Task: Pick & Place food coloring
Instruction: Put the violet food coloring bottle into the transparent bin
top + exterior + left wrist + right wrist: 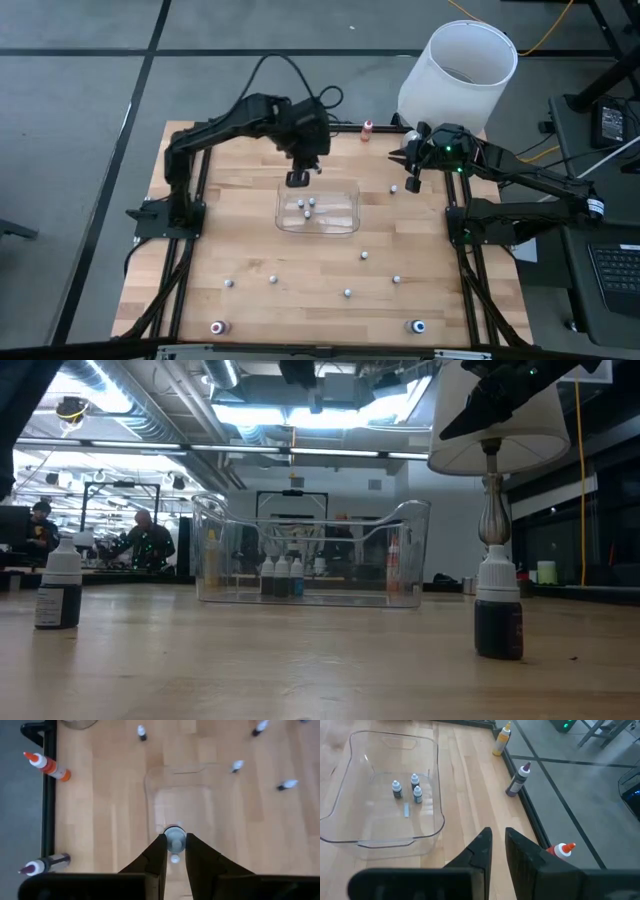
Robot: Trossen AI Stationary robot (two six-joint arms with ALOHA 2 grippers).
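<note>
A clear plastic bin [318, 210] stands mid-table with three small food coloring bottles [414, 780] upright on its floor. My left gripper [175, 841] hangs over the bin's far rim [300, 186]. It is shut on one small bottle [175, 839] with a pale cap. My right gripper [499, 845] waits at the far right [411, 165]. Its fingers stand a narrow gap apart with nothing between them. Several more small bottles [347, 293] stand loose on the wood. My left gripper pinches the small bottle between its two fingertips, at the pale cap end [175, 836]. A reddish edge [172, 826] shows just beyond the cap. The fingers slant steeply down from the far side. The bottle is lifted clear, above the bin's inside.
A lamp with a white shade [460, 70] stands at the far right corner. Larger squeeze bottles stand at the table's edges [217, 326] [418, 326] [367, 129]. One small bottle [411, 185] stands close below my right gripper. Several small bottles stand between the bin and the near edge.
</note>
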